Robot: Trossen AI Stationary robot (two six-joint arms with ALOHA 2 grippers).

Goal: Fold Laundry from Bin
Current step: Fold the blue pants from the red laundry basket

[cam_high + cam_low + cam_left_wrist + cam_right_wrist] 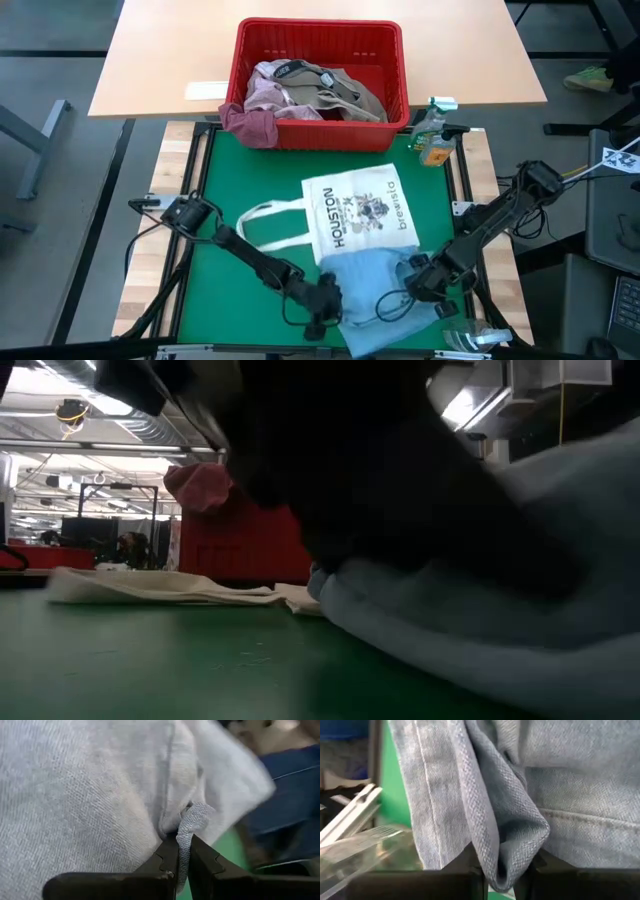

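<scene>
One light blue garment [385,300] lies crumpled on the green table [240,180], near edge, partly over the tote bag [358,215]. The left end effector [181,865] and right end effector [506,875] each pinch its edge. No fold looks made; more laundry [300,92] fills the bin [320,35].

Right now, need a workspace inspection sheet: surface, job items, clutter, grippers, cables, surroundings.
Surface: green mat on the work table, mostly bare on its left side.
Job's things: light blue garment lies at the near edge, partly over the white HOUSTON tote bag; red bin holds pink, maroon and khaki pieces, one maroon piece draped over its rim.
Clutter: spray bottle beside the bin.
Grippers: left gripper pinches a fold of the garment; right gripper pinches another fold.
Cables: a loop of the right arm's cable hangs over the garment.
Surroundings: tan table under the bin; a person's shoe and lower leg in view.
</scene>
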